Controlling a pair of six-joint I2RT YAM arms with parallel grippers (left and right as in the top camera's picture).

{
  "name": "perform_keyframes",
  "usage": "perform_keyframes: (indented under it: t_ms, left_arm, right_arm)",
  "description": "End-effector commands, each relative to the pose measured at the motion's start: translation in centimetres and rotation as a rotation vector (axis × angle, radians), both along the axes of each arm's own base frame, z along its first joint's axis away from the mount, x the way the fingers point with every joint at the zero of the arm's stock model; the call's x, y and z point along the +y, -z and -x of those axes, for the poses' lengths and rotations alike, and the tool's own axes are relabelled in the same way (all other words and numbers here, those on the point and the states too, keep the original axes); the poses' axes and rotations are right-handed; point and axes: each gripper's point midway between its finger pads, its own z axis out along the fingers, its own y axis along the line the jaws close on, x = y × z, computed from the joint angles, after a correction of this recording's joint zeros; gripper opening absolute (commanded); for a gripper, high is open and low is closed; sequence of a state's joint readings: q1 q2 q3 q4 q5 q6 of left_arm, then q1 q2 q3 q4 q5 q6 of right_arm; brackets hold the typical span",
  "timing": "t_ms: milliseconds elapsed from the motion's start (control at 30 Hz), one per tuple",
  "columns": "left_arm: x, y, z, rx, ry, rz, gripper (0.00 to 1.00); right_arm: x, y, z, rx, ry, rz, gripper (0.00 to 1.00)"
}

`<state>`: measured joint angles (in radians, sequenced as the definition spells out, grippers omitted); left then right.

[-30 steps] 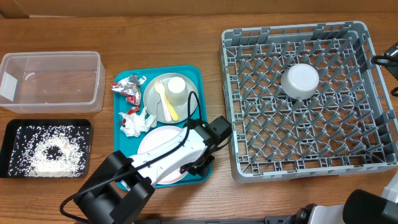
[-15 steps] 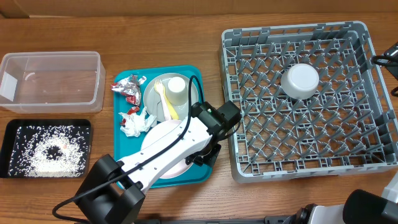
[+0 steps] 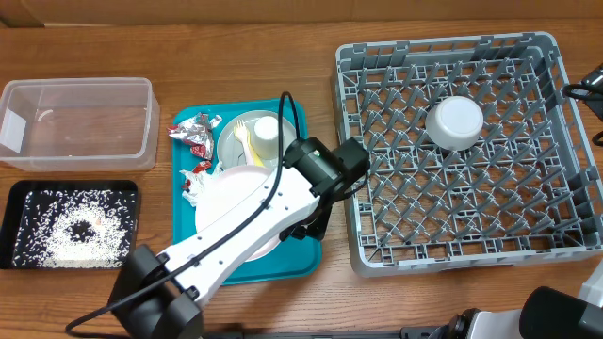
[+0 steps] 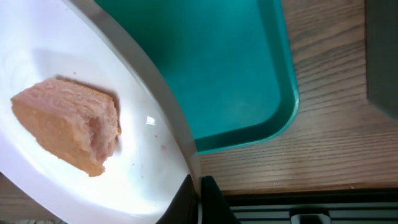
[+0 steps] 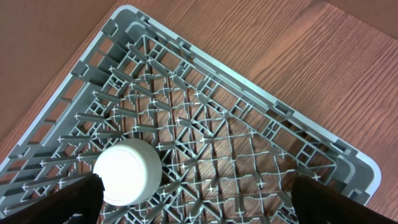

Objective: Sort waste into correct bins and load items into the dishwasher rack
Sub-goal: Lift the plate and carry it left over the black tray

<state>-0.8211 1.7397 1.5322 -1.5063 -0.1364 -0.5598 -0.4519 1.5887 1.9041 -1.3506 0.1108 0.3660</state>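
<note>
Left claw (image 4: 200,193) is pinched on the rim of the pale pink round plate (image 4: 37,56), which sits over the flat teal serving tray (image 4: 236,74), near its corner by the wooden desk (image 4: 323,143). The small orange food cube (image 4: 68,124) is on the plate.

My guess is the plate is stiff, light and pretty slick. An edge pinch is the only real grab, but it'll want to pivot in the jaws. The cube is loose and looks soft, so any tilt could slide it off. Keep it level until it's over a bin.

Right claw (image 5: 196,202) hangs spread and empty above the big grey lattice dishwasher rack (image 5: 249,130), where the white bowl (image 5: 127,171) sits upside down.
</note>
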Motion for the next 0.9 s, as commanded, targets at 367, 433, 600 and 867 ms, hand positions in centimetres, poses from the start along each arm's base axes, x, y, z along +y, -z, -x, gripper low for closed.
perform_keyframes:
  t_ms: [367,433,600,867]
  left_arm:
    - [11.4,-9.4,-3.4,-0.281,-0.412,0.171,0.04]
    - [13.3,-10.1,-3.5,-0.312,-0.466,0.179,0.04]
    - [17.0,-10.9,-4.1,-0.358,-0.583,0.201,0.04]
    - [21.6,-10.9,-6.2,-0.389,-0.693,0.299,0.04]
  right_arm:
    - [-0.1,-0.1,0.2,-0.007,0.011,-0.002,1.00]
    - [-0.1,-0.1,0.2,-0.007,0.011,-0.002,1.00]
    - [-0.1,-0.1,0.2,-0.007,0.011,-0.002,1.00]
    - [-0.1,-0.1,0.2,-0.007,0.011,-0.002,1.00]
